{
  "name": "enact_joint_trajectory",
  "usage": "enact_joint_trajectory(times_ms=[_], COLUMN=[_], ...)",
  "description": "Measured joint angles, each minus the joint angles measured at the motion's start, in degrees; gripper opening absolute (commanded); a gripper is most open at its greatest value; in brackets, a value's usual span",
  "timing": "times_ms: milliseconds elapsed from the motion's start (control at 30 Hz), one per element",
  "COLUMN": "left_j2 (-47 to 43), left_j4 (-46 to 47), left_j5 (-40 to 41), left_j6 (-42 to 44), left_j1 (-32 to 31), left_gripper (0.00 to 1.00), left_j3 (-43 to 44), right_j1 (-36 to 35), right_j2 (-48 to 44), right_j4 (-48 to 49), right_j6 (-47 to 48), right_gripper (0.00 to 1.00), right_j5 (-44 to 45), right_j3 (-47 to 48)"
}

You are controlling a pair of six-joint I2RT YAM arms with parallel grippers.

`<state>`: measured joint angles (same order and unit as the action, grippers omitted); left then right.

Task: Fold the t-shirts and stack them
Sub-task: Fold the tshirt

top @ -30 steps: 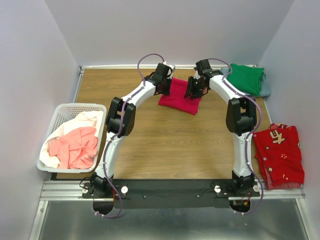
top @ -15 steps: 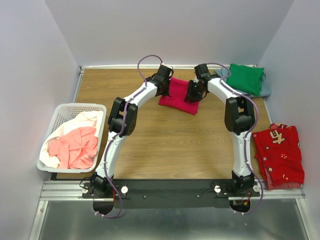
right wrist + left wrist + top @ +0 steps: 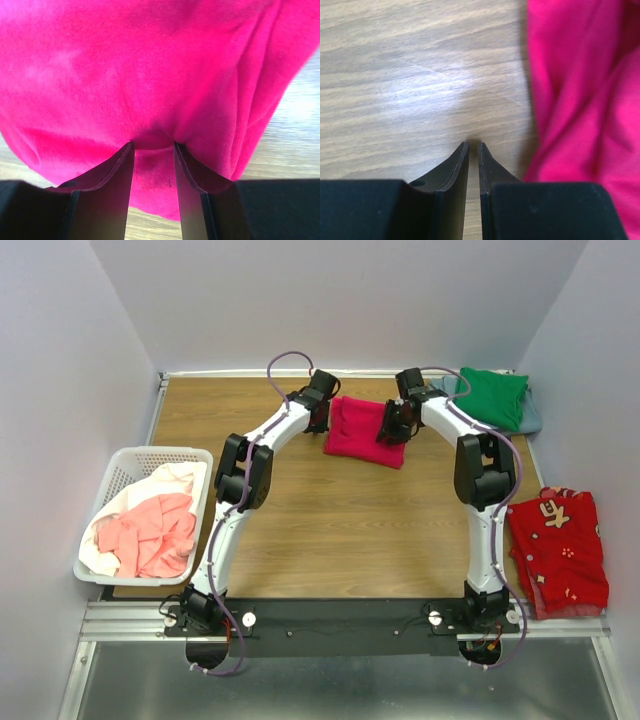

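Since a second ago: left gripper (image 3: 473, 145) off crimson-pink t-shirt (image 3: 358, 430), clenched empty over bare table (image 3: 300, 510) beside it. Right gripper (image 3: 153, 145) clamping the shirt's fold, far centre. Shirt's right edge hidden under wrist.

folded t-shirt (image 3: 362, 430) at back centre, basket (image 3: 135, 458) at left, t-shirt stack (image 3: 492, 398) back right

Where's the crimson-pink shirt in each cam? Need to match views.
Top external: crimson-pink t-shirt lies at the far centre of the table.
Left wrist: it fills the right side of the frame, beside the left fingers, not between them.
Right wrist: it fills most of the frame, with a fold between the right fingers.
Shared landmark: wood-grain tabletop at the shirt's edge.
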<state>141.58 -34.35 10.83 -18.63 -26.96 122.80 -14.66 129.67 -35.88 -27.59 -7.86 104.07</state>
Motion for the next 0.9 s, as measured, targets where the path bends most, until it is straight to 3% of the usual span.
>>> enact_joint_trajectory(times_ms=[333, 600, 900], left_j2=[-0.3, -4.4, -12.4], left_j4=[-0.5, 2.5, 8.3], left_j5=[0.6, -4.1, -9.6], left_j6=[-0.2, 2.4, 5.6], left_j1=[0.3, 0.1, -5.6], left_gripper=[0.19, 0.19, 0.19], left_j3=[-0.4, -5.3, -9.2], right_j1=[0.6, 1.0, 1.2], right_j2=[-0.6, -2.1, 0.1], right_j4=[-1.0, -3.8, -5.4], right_j6=[1.2, 3.7, 5.1], right_gripper=[0.46, 0.47, 0.48], right_j5=[3.5, 9.0, 7.0], right_j3=[0.0, -0.1, 16.4])
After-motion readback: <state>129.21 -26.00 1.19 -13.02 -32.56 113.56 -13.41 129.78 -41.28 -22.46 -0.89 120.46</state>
